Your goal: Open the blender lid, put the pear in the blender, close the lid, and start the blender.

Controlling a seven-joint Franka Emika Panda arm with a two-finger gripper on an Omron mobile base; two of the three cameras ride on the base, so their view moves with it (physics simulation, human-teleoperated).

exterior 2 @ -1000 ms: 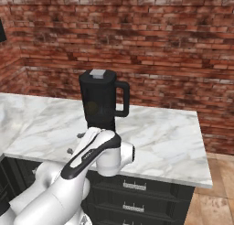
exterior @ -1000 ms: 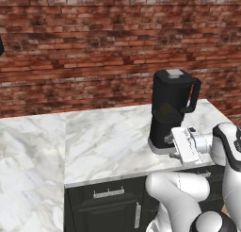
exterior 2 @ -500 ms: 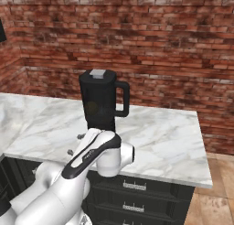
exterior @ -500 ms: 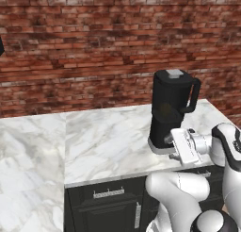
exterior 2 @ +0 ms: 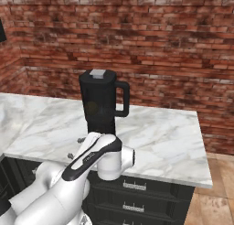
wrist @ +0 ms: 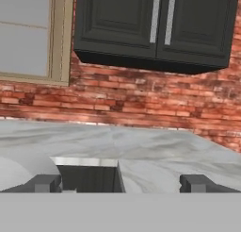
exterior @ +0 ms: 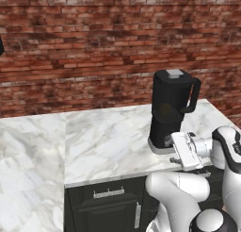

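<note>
Blender [exterior: 170, 111] work on a marble counter [exterior: 103, 141] below a brick wall [exterior: 94, 47]: the robot's gripper [wrist: 120, 183], finger tips set wide apart and holding nothing, hangs low at the counter edge just in front of the flared base. The blender lid [exterior: 173, 76], flat with a small grey cap [exterior 2: 97, 73], sits shut on the dark jar. It looks light, rigid and smooth, probably best pinched at that raised cap or across its rim. A yellowish blur behind the jar wall may be the pear
</note>
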